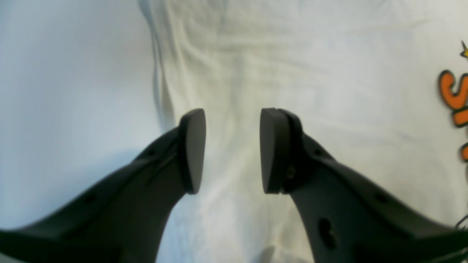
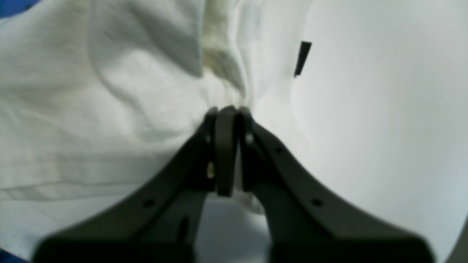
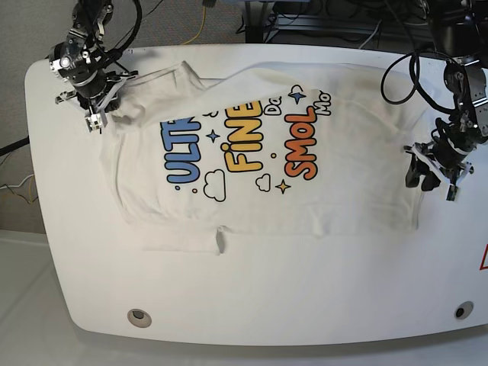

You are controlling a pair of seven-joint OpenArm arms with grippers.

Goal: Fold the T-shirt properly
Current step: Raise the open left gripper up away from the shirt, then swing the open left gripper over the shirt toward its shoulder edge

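T-shirt (image 3: pixel 252 152): spread print-up on the table (image 3: pixel 267 290).
Right gripper (image 2: pixel 226 109): closed, pinching bunched shirt cloth.
Left gripper (image 1: pixel 232 149): apart, empty, above shirt's edge.

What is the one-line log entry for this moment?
right gripper: shut on T-shirt | left gripper: open above shirt edge | shirt: spread on table
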